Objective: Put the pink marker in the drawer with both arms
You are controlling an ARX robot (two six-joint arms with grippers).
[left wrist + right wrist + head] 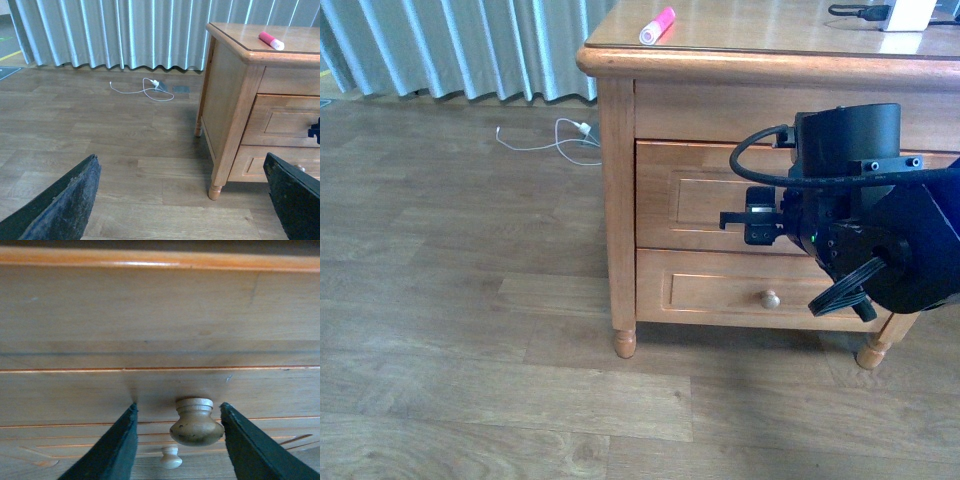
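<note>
A: Right gripper (pixel 178 407)?
B: Fingers spread, knob (pixel 196 422) between them, untouched. Centre, close on its neck, pull straight.
A: Left gripper (pixel 180 200)?
B: Wide, empty, short of the dresser (pixel 225 100). Pink marker (pixel 657 25) lies above both, on top; drawer (pixel 700 195) shut.

Drawer (pixel 685 200) — front largely hidden behind right arm (pixel 880 230); its knob (pixel 196 422), just ahead of right end effector (pixel 738 218), unseen in front view. Left end effector (pixel 181 159) — two fingers (pixel 70 200) only, cut by frame edge. Charger block (pixel 910 14), above right end effector, cropped at the picture's top edge.
</note>
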